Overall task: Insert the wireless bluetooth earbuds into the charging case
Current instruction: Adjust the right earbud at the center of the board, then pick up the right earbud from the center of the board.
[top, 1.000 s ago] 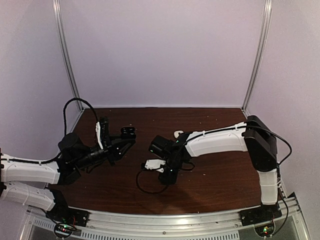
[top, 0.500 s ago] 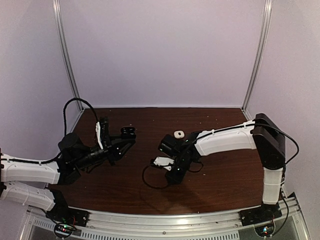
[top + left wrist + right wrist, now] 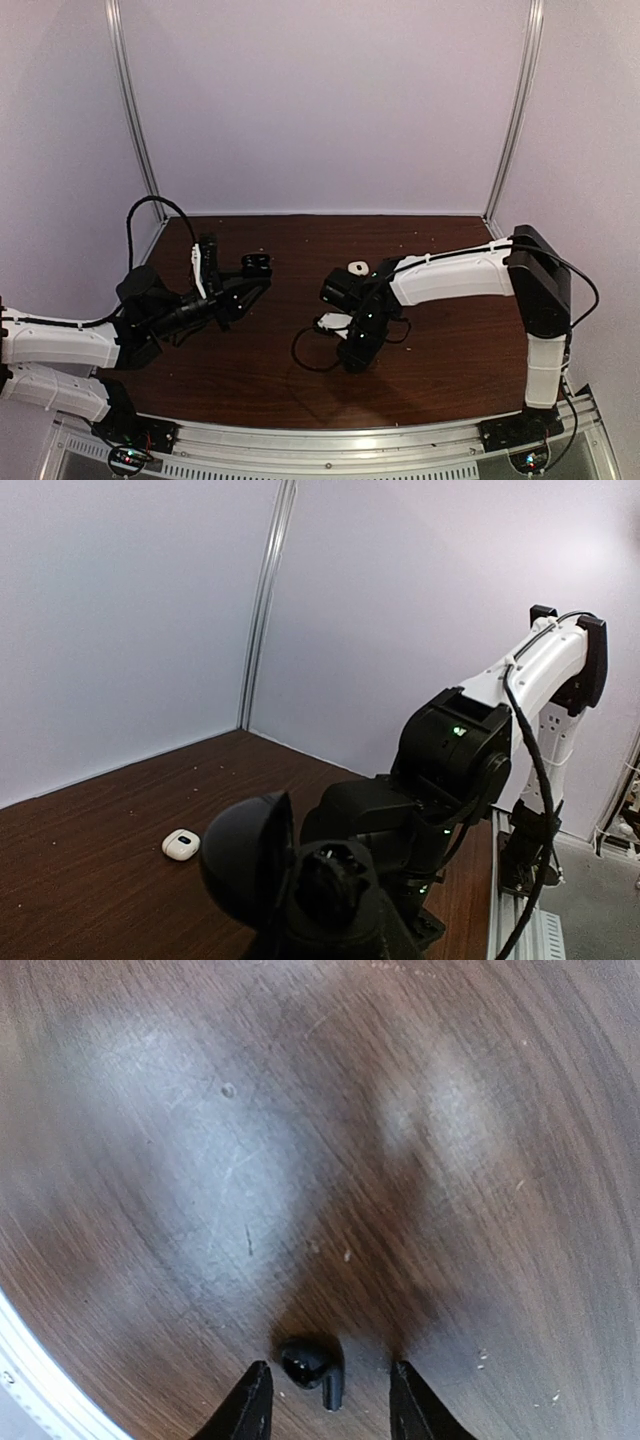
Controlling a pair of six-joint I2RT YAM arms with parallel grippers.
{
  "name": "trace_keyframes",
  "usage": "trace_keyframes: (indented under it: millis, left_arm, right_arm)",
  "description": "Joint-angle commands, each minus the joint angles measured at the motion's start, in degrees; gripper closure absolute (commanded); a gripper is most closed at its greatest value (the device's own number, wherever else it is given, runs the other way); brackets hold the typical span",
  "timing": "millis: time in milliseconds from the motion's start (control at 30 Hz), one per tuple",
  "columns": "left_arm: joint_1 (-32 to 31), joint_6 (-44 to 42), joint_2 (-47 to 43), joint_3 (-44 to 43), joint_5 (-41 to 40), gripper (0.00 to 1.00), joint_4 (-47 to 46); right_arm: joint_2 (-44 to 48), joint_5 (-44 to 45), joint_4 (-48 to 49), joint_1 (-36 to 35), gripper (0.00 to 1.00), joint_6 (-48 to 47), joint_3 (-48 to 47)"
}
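One black earbud (image 3: 312, 1363) lies on the dark wooden table (image 3: 300, 1160), in the gap between the fingertips of my right gripper (image 3: 328, 1402). That gripper is open and touches the bud on neither side. From above, the right gripper (image 3: 354, 357) points straight down near the table's middle and hides the bud. My left gripper (image 3: 247, 282) is shut on the black charging case (image 3: 256, 264) and holds it above the table's left side. The case's lid (image 3: 243, 855) stands open, with the dark body below it. No white earbuds show.
A small white case (image 3: 357, 267) lies shut on the table behind the right arm, also seen as the white case (image 3: 181, 844) in the left wrist view. A black cable loop (image 3: 308, 358) hangs off the right wrist. Metal rails (image 3: 330, 440) line the near edge.
The right arm has swung slightly right, uncovering the rest of the white case. Its jaws closed a little, then widened. The left arm and its case have not moved.
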State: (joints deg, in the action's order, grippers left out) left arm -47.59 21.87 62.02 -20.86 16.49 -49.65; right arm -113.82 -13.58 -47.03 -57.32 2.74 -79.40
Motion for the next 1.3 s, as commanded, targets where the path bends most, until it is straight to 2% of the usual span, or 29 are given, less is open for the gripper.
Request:
trace_keyframes:
  millis: [0, 333, 867, 1267]
  left_arm:
    - [0.49, -1.24, -1.43, 0.33, -0.10, 0.93, -2.39]
    - [0.48, -1.32, -2.25, 0.82, -0.42, 0.93, -2.12]
    - [0.50, -1.48, -3.04, 1.31, -0.74, 0.93, -1.77]
    - [0.48, -1.32, -2.52, 1.10, -1.05, 0.93, -1.92]
  right_arm:
    - [-2.44, 5.18, -5.92, -0.97, 0.59, -3.93, -4.09]
    - [-6.38, 6.09, -9.91, -2.30, 0.60, -7.38, -10.70]
    - [-9.78, 7.92, -12.73, -3.15, 0.78, -8.10, -13.64]
    - [-7.43, 8.67, -10.19, -3.11, 0.90, -7.63, -13.07]
